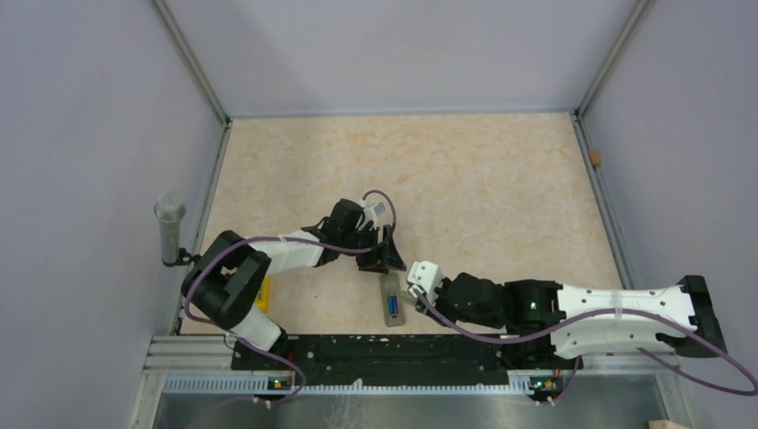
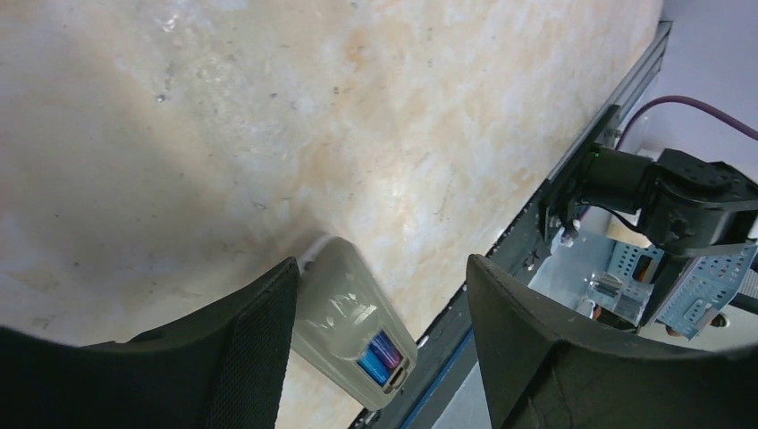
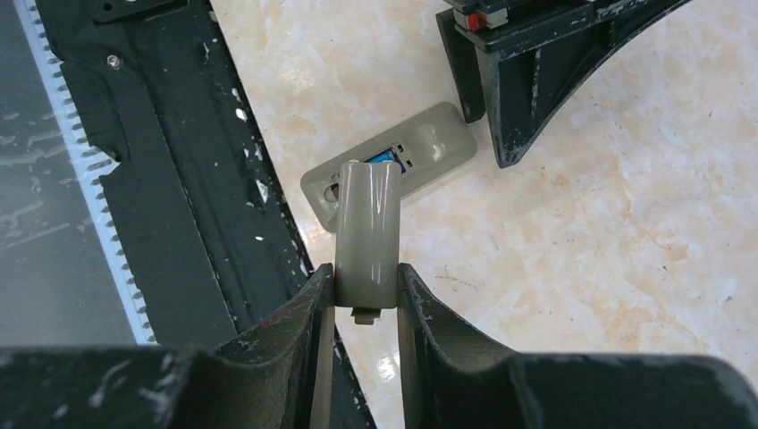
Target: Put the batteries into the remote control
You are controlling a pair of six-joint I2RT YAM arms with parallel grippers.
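Right wrist view: we see the right gripper [image 3: 366, 284] clamped on the grey cover piece [image 3: 366, 214], its fingers pinching the cover's long sides near one end.
Remote control [image 1: 391, 302]: it lies back up on the table [image 1: 483, 188], just beside the front rail [image 1: 357, 347]. Its long axis runs from the rail out toward the left gripper [image 1: 386, 261].
Batteries [image 2: 382, 355]: blue shows in the open bay toward the rail end of the remote; we judge them seated.
Key relation: the cover's free end hangs beside the bay, but its long axis crosses the remote's at an angle. We judge it needs turning into line before it can go on. We cannot tell whether cover and remote touch.
Left gripper: jaws apart and holding nothing, at the remote's far end, with one finger just beside its corner.
Nearer arm: the right, just to the right of the bay.
In the way: the left fingers crowd the far end and the rail bounds the near end. A yellow block [image 1: 262, 293] sits well apart to the left.
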